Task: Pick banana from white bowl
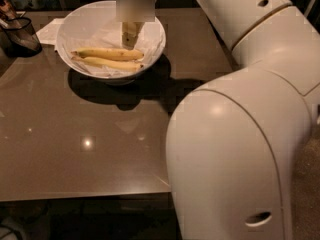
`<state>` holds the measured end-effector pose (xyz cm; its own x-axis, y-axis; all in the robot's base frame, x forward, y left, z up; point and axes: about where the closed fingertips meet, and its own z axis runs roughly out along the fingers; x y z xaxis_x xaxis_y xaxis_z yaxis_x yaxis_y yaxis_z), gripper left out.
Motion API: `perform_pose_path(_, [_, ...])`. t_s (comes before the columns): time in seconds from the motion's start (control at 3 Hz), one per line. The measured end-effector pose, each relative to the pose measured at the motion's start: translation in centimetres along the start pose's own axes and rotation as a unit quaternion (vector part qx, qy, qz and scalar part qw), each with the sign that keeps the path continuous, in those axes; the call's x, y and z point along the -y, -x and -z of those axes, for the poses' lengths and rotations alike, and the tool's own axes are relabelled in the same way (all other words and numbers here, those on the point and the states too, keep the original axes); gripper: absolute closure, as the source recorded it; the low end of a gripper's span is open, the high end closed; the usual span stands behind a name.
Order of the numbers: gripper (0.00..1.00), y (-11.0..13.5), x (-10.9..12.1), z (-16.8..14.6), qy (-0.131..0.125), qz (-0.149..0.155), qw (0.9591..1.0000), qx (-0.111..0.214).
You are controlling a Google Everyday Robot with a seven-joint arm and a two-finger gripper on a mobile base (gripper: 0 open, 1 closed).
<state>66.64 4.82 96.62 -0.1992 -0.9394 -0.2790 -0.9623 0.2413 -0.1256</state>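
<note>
The white bowl (67, 26), lined with crumpled white paper, stands at the back left of the brown table. Two bananas lie side by side in it. The banana (107, 54) is the farther one, deeper yellow with a dark tip at its left end. A paler banana (114, 64) lies just in front of it. My gripper (131, 35) hangs down inside the bowl's far right part, just above and behind the right end of the banana. It holds nothing that I can see.
A dark mesh basket (20, 34) stands at the far left, with a white napkin (49, 30) between it and the bowl. My white arm (240, 134) fills the right side. The table's front edge (85, 196) runs along the bottom.
</note>
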Motion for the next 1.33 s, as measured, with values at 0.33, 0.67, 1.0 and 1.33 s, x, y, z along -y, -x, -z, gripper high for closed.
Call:
perform_pose_path(0.33, [0.47,0.5,0.0,-1.0,0.006,0.006,0.9999,-0.008])
perform_pose_path(0.67, [0.53,0.7,-0.2,-1.8,0.011,0.011,0.9998,-0.015])
perform_pose_path(1.0, [0.51,1.0,-0.5,-2.8,0.02,0.018,0.9994,-0.023])
perform_pose_path(1.33, [0.51,1.1,-0.8,-3.5,0.027,0.023,0.999,-0.028])
